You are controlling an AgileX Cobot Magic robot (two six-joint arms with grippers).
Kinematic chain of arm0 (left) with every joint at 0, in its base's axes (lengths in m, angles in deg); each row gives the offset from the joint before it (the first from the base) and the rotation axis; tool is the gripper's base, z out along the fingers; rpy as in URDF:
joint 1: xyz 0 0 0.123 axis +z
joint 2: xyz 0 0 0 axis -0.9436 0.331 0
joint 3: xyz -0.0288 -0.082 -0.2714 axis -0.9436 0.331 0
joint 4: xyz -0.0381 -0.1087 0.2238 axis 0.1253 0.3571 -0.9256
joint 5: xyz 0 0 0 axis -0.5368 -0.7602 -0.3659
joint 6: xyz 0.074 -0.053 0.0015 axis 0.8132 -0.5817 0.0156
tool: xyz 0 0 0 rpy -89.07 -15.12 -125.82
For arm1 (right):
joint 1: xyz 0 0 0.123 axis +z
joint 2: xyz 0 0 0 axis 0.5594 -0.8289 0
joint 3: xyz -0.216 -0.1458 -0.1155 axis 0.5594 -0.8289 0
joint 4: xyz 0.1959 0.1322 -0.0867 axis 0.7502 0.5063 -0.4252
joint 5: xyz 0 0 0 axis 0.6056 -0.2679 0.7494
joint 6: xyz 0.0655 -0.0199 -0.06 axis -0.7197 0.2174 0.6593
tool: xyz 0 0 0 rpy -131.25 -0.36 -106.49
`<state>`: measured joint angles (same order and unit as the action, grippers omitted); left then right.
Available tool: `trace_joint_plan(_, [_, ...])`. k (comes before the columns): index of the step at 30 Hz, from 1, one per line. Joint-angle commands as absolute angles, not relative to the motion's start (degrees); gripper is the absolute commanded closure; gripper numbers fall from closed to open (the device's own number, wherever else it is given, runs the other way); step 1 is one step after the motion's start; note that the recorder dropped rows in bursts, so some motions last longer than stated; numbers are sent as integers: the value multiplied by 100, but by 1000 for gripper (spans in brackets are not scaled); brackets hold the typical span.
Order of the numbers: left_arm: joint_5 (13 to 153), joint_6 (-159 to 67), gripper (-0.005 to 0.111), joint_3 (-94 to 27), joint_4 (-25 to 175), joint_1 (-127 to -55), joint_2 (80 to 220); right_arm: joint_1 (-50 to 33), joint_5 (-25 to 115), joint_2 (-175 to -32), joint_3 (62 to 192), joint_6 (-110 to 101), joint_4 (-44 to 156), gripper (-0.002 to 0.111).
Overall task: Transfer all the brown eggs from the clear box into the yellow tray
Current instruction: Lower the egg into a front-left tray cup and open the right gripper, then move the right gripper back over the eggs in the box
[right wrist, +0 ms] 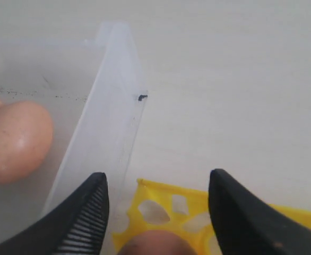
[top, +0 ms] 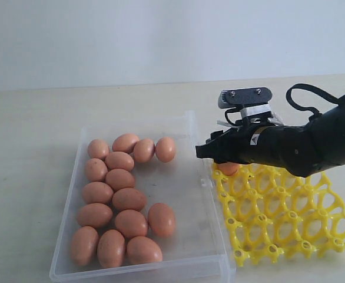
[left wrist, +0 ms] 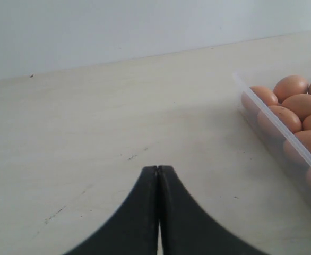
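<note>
Several brown eggs (top: 119, 200) lie in the clear box (top: 211, 194) on the left. One brown egg (top: 228, 168) sits in the far-left corner cell of the yellow tray (top: 284, 218). My right gripper (top: 215, 154) hangs over that corner. In the right wrist view the right gripper (right wrist: 156, 183) is open, its fingers standing clear on both sides of this egg (right wrist: 153, 245) above the tray (right wrist: 163, 192), next to the box wall (right wrist: 100, 122). My left gripper (left wrist: 158, 169) is shut and empty over bare table beside the box (left wrist: 283, 135) and its eggs (left wrist: 299, 103).
The tray lies right beside the box's right wall, on a pale table. A pale wall rises behind the table. My right arm's black body (top: 314, 144) reaches in from the right above the tray's far cells. Another egg (right wrist: 17, 141) lies just inside the box wall.
</note>
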<state>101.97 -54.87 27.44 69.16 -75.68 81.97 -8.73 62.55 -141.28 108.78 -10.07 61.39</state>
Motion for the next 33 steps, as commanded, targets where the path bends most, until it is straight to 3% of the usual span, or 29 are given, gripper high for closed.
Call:
trace_joint_plan(1, [10118, -5512, 107, 2721, 6924, -7586, 8201, -868, 6344, -13831, 10913, -979, 6135, 53])
trace_joint_plan(6, [10118, -5512, 107, 2721, 6924, -7586, 8201, -849, 5855, -13246, 11175, -990, 6112, 53])
trace_joint_plan(11, [10118, -5512, 107, 2721, 6924, -7586, 8201, -590, 4340, -13059, 12009, -990, 5995, 54])
trace_joint_plan(20, [10118, -5512, 107, 2721, 6924, -7586, 8201, -268, 2176, -13913, 13635, -890, 6318, 57])
trace_joint_plan(33, [10118, -5512, 107, 2721, 6924, -7586, 8201, -237, 1865, -14959, 14552, -666, 7193, 57])
